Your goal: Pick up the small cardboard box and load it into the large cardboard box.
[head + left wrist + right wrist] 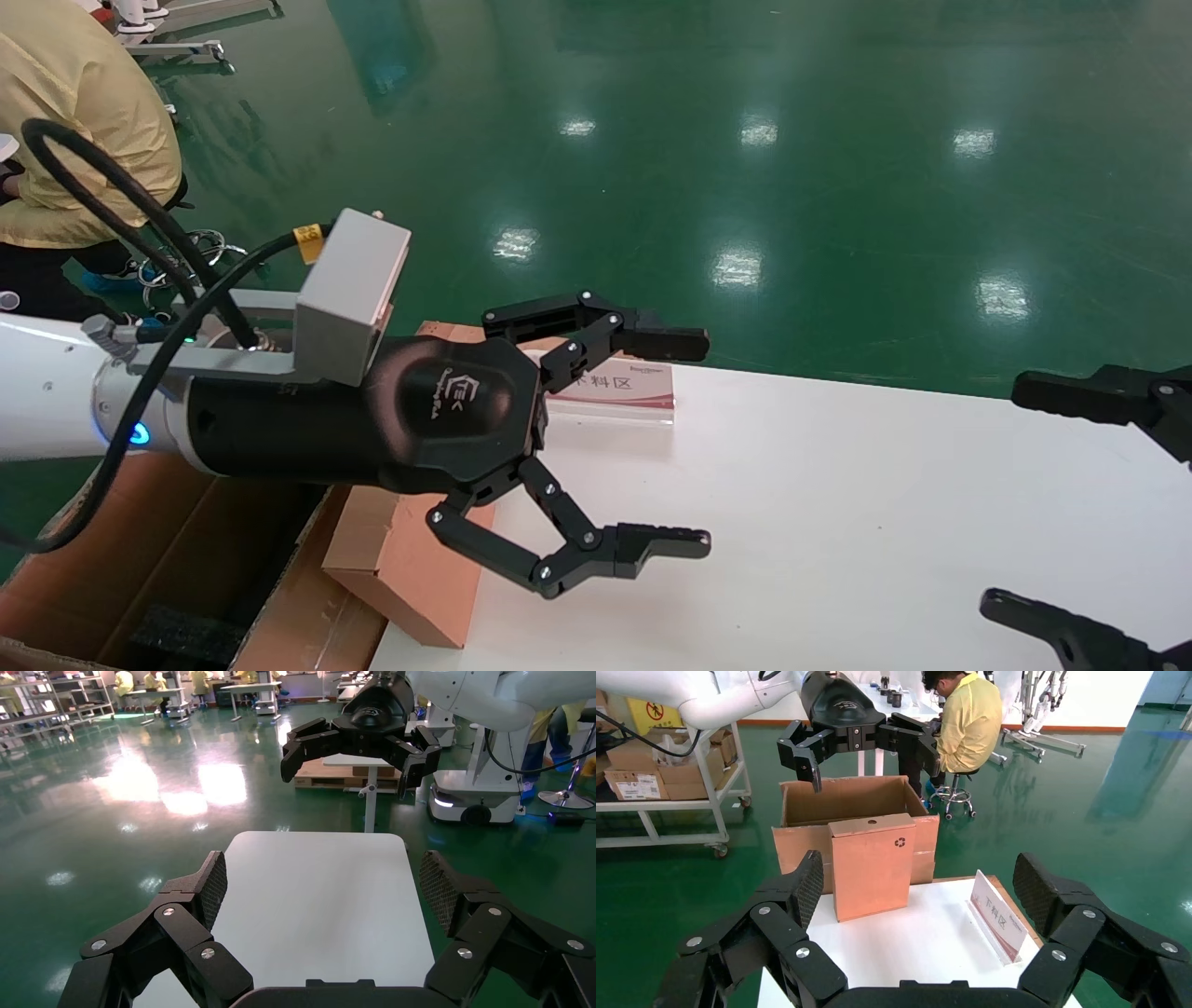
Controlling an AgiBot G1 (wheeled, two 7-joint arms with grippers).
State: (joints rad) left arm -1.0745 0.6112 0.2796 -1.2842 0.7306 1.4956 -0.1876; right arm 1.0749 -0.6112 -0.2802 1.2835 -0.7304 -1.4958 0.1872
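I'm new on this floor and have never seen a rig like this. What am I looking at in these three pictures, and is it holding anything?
It is a two-armed robot. One picture looks down from its head; the other two come from cameras on its wrists, each showing that arm's black jaws up close. The left gripper hangs open above the small cardboard box, which stands upright at the end of a white table. A small sign stand sits on the table too. Just past the table's end, on the robot's left, is the large cardboard box, open on top. The right gripper is open over the table's other end. Nothing is held.
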